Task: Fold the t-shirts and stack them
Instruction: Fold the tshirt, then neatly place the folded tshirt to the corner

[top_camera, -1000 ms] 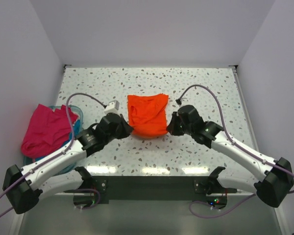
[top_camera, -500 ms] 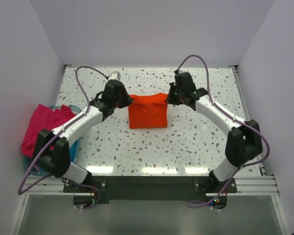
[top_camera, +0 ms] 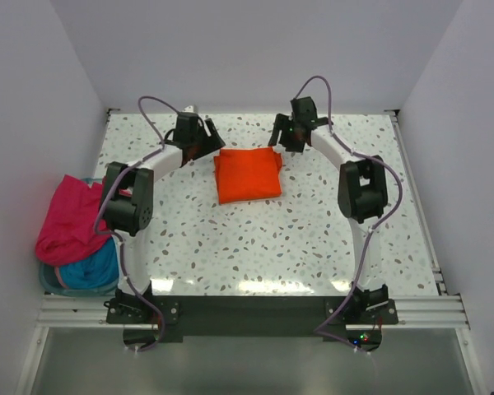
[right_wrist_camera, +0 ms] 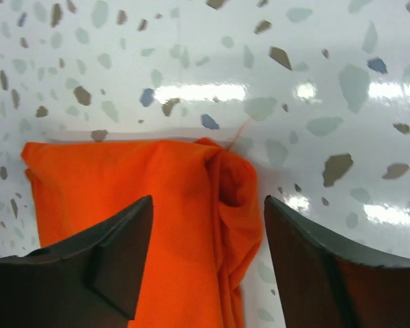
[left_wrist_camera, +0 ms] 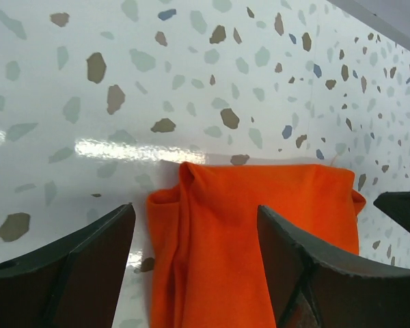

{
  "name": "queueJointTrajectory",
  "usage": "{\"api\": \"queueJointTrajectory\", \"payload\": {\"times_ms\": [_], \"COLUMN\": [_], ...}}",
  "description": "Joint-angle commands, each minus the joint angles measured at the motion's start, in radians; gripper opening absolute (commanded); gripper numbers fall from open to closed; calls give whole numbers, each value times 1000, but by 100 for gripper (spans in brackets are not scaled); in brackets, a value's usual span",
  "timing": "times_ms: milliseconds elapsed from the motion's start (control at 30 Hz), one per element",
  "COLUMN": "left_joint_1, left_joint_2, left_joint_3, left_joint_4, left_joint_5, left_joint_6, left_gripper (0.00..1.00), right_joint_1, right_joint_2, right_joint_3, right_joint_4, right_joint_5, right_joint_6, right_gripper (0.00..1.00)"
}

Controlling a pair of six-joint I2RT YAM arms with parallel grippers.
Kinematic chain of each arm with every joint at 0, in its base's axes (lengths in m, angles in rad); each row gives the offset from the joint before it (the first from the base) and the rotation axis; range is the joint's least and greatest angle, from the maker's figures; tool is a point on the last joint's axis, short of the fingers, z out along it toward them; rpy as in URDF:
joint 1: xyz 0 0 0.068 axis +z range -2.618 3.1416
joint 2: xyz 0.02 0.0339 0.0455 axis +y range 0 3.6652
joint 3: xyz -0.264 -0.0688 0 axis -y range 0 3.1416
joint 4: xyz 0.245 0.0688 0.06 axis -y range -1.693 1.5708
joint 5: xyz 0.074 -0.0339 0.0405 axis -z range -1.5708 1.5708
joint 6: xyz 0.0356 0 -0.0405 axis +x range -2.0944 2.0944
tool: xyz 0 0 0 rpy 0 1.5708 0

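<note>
My left claw (top_camera: 207, 138) and right claw (top_camera: 277, 138) stand wide, empty, over the far corners of the orange t-shirt (top_camera: 247, 174) — folded, near the bench's (top_camera: 313, 239) far edge. The pink t-shirt (top_camera: 70, 216) and teal cloth (top_camera: 95, 265), heaped at the left edge, are not yet folded, I judge.

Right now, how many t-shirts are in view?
3. An orange one folded mid-table; a magenta one draped over the tub at the left edge; teal cloth beneath it in the tub. More may be hidden there.

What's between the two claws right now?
Only the far edge of the folded orange t-shirt, on the speckled table. Top view shows it spanning left claw to right claw, both open.
</note>
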Motion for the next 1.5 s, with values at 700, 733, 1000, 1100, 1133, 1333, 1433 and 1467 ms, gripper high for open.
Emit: {"api": "queueJointTrajectory", "payload": {"times_ms": [700, 733, 1000, 1100, 1133, 1333, 1433, 1467], "left_joint_1": [-191, -192, -192, -192, -192, -192, -192, -192], "left_joint_2": [-391, -402, -493, -510, -516, -536, -550, -553], "left_joint_3": [-381, -394, -481, -507, -518, -538, -538, -537], "left_joint_4": [73, 74, 61, 61, 61, 62, 56, 53], "left_joint_5": [0, 3, 5, 12, 11, 19, 16, 16], "left_joint_6": [-54, -55, -48, -49, -52, -54, -48, -44], "left_gripper": [53, 53, 53, 52, 52, 52, 52, 52], "right_joint_1": [29, 32, 81, 95, 100, 120, 126, 124], "right_joint_2": [-94, -81, -54, -51, -51, -41, -38, -38], "right_joint_3": [-282, -279, -296, -287, -281, -261, -256, -254], "right_joint_4": [138, 139, 128, 108, 100, 41, 28, 22], "right_joint_5": [-109, -109, -59, -40, -33, 33, 52, 56], "right_joint_6": [-223, -226, -234, -239, -243, -271, -282, -288], "right_gripper": [75, 75, 68, 58, 56, 36, 22, 17]}}
